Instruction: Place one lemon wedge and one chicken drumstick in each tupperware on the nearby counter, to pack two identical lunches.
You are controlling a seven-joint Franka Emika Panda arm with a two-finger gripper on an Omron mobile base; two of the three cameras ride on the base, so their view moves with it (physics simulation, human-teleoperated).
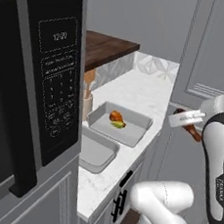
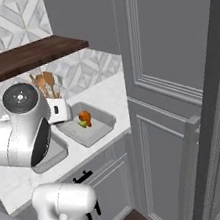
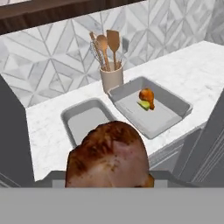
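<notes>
Pincer (image 1: 193, 126) partly parted, clamped on dark reddish-brown drumstick (image 3: 108, 156), held off the counter (image 1: 136, 89) edge by the tall cabinet. Far tupperware (image 1: 139, 121) carrying orange drumstick (image 1: 116, 116) touching lemon wedge (image 1: 118, 125); near tupperware (image 1: 105, 147) bare.

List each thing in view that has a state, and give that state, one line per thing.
gripper: shut on the dark drumstick, off the counter's edge.
far tupperware: holds an orange drumstick and a lemon wedge.
near tupperware: empty.
utensil crock: upright, holding wooden utensils.
</notes>
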